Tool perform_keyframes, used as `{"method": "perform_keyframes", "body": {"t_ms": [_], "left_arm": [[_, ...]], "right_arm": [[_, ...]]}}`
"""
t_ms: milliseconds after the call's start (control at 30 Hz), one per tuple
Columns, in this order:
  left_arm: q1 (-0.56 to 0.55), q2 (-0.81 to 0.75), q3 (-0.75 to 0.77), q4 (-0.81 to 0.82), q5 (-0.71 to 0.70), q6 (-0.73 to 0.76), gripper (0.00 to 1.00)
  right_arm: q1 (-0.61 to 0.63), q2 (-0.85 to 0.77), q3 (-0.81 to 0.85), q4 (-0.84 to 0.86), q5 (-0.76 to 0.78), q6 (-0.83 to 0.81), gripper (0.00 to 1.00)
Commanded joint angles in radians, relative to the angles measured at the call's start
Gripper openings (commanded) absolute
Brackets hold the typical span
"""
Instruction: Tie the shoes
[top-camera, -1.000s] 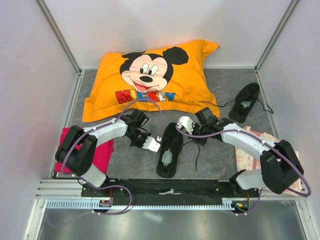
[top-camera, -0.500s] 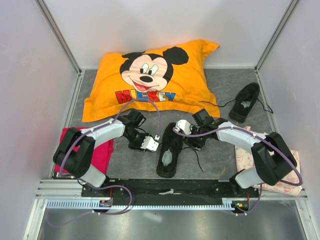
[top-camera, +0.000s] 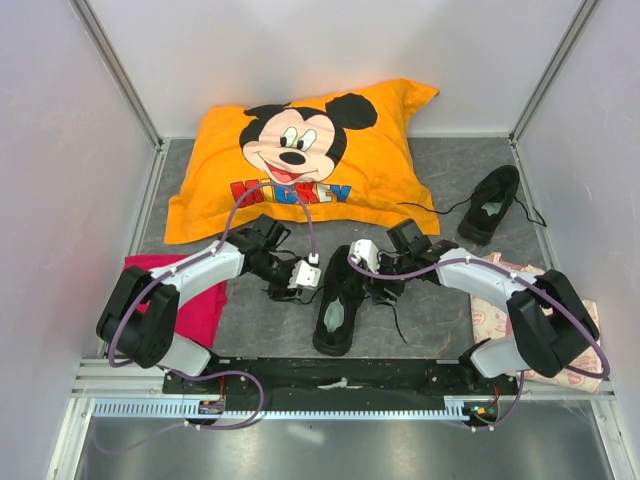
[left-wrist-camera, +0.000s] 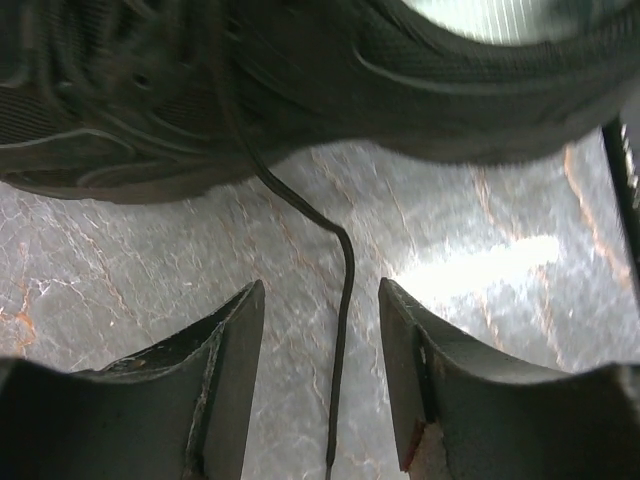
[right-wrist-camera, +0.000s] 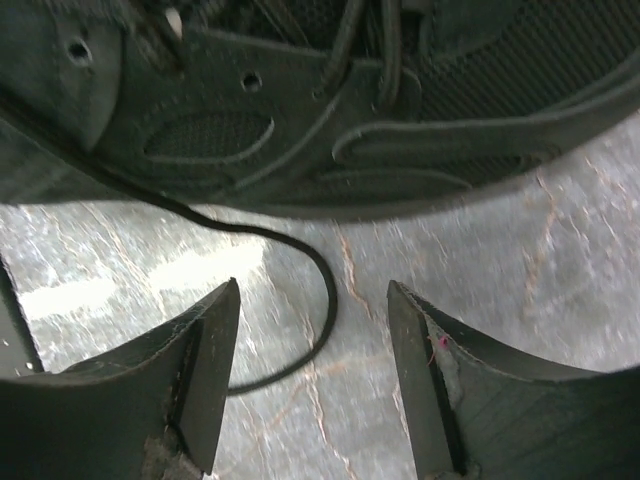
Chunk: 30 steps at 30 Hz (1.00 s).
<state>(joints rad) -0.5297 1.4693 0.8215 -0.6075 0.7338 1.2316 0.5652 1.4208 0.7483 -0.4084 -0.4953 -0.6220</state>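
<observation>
- Left claw (left-wrist-camera: 318, 300): jaws parted about halfway, gripping nothing. A thin black lace (left-wrist-camera: 345, 260) runs down the gap between the two fingers, lying loose on the table (left-wrist-camera: 120, 270), not pinched.
- It points at the near shoe's (top-camera: 338, 300) left flank, tips just short of the sole edge.
- Right claw (right-wrist-camera: 313, 300): jaws parted somewhat wider, also released. A curl of lace (right-wrist-camera: 322, 285) lies on the table between the fingertips and touches neither.
- It faces the same shoe's right flank, close up by the eyelets.
- Arms: both are low and stretched inward, elbows out to the sides, with forearms converging on the near shoe from left and right.
- Near shoe: upright at the table's centre front, pale insole showing, laces untied and trailing.
- Second shoe (top-camera: 490, 205): far right of the table, well apart, laces loose.
- Surroundings: an orange Mickey pillow (top-camera: 300, 160) at the back, a red cloth (top-camera: 205, 300) under the left arm, and a patterned cloth (top-camera: 495, 305) under the right arm.
</observation>
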Motion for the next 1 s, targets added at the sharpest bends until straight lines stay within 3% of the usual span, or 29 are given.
{"method": "perform_keyframes", "body": {"t_ms": [0, 267, 467, 667, 733, 767, 833, 967], "left_arm": [[-0.019, -0.003, -0.012, 0.11, 0.063, -0.155, 0.59], [-0.058, 0.036, 0.004, 0.124, 0.021, -0.185, 0.6], [-0.059, 0.049, 0.021, 0.098, 0.026, -0.181, 0.6], [-0.058, 0.048, 0.016, 0.1, 0.027, -0.179, 0.59], [-0.058, 0.046, 0.016, 0.1, 0.027, -0.179, 0.6], [-0.059, 0.046, 0.016, 0.101, 0.029, -0.176, 0.6], [-0.061, 0.045, 0.018, 0.089, 0.033, -0.17, 0.6], [-0.075, 0.037, 0.01, 0.061, 0.033, -0.138, 0.62]], "right_arm": [[0.002, 0.029, 0.01, 0.06, -0.095, 0.019, 0.68], [0.065, 0.046, 0.005, 0.091, -0.045, 0.028, 0.73], [0.133, 0.089, 0.01, 0.114, 0.076, -0.011, 0.65], [0.137, 0.116, -0.046, 0.187, 0.142, 0.007, 0.48], [0.139, 0.116, -0.05, 0.2, 0.153, 0.019, 0.32], [0.137, 0.115, -0.05, 0.203, 0.158, 0.024, 0.15], [0.137, 0.106, -0.044, 0.201, 0.159, 0.039, 0.0], [0.128, 0.07, -0.023, 0.186, 0.153, 0.062, 0.0]]}}
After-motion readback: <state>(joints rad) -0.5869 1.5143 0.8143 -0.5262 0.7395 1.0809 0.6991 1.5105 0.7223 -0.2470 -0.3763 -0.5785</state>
